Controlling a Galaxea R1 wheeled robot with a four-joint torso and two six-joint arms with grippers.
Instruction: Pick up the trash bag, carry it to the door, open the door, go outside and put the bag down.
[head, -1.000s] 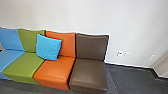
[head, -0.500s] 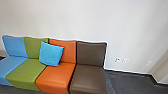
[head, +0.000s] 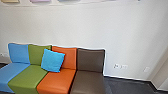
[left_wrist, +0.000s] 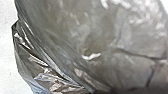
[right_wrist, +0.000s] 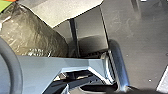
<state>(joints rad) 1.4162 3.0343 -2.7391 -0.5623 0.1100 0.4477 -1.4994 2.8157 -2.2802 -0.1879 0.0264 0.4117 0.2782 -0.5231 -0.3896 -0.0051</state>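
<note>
Facing a pale wall (head: 87, 27), we've got a row of armless blue, green, orange & dark brown padded seats (head: 57, 78) from lower L to lower ctr. of the head view, w/ a square bright-blue cushion (head: 52, 60) propped there. Our shiny grey-brown plastic trash bag (left_wrist: 75, 40) looms close in the L wrist view; we can't tell the L gripper's or R gripper's state.
</note>
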